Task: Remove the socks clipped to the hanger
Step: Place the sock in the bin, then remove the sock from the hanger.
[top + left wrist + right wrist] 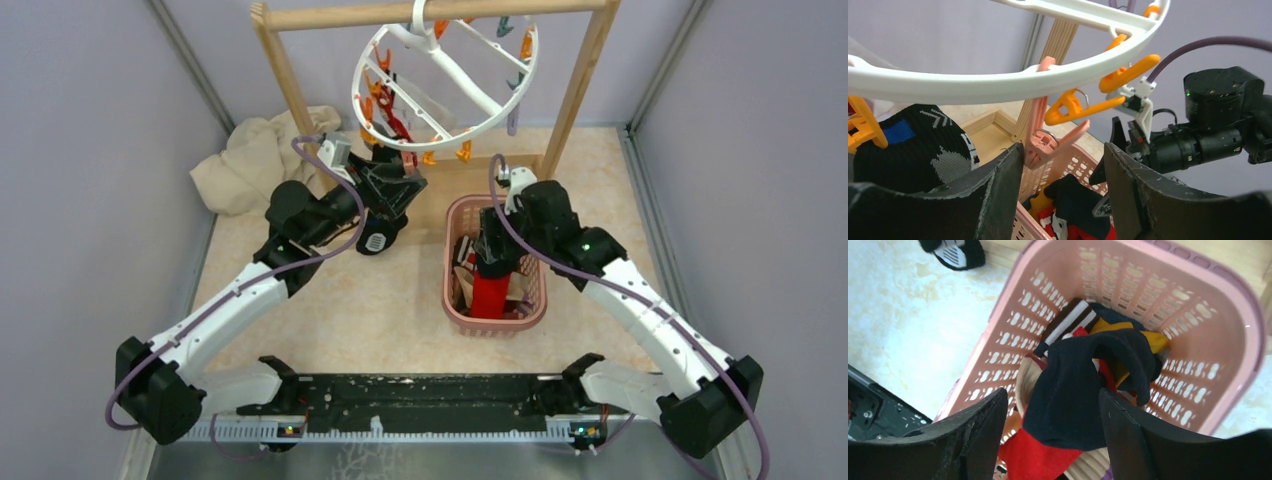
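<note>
hanger (998,82): was glossy white plastic | clips (1128,72): shiny orange plastic | socks (1073,390): looked matt knitted cloth | basket (1128,285): smooth pink plastic | rack (320,16): pale bare wood | worktop (370,310): appeared smooth, marbled

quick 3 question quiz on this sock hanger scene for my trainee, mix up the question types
1. True or false: the hanger has no sock left on it.
2. Where is the right hand? A) over the pink basket B) over the beige cloth heap C) at the rack's top bar
3. Fill in: the left hand, up by a pink clip, is ___ (open or shut).
Key: 1 false, a red sock is clipped there. 2 A. 3 open.
</note>
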Tool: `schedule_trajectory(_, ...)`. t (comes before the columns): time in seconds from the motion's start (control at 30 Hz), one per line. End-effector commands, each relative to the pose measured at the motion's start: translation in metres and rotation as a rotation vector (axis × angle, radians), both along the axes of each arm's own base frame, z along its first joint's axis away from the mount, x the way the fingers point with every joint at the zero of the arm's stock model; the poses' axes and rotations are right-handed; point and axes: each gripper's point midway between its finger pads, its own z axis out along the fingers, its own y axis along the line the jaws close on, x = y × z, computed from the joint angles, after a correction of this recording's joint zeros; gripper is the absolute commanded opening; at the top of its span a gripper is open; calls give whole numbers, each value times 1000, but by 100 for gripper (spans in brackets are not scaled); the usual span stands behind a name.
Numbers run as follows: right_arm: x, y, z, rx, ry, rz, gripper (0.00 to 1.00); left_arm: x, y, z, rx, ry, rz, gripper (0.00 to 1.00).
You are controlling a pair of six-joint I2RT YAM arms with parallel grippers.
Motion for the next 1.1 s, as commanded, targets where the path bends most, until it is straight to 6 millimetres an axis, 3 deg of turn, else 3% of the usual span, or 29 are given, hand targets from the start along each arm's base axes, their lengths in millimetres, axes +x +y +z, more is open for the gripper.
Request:
schedule_trajectory(0.0,0,-5,59,73,-132,-21,70,-12,12,5,3,-14,19,66)
schedule_trajectory(0.13,-7,-4,68,93,-140,2,75,-20,17,2,15,0,16,66)
schedule_trajectory(0.23,-11,-1,71,116,-144,19,72,-24,23,0,31,11,33,66)
schedule_trajectory(0.4,-2,8,61,127,-140,35,42,-30,39,-3,33,41,88,68)
schedule_trajectory(0.6,28,14,12,53,-70,-26,23,-41,46,-4,47,71,82,68)
schedule_trajectory(0.8,20,4,-42,-15,48,-73,21,-50,55,0,55,58,94,68)
schedule_trajectory(1.07,12,0,-91,-139,162,-71,26,-54,57,0,60,51,91,69)
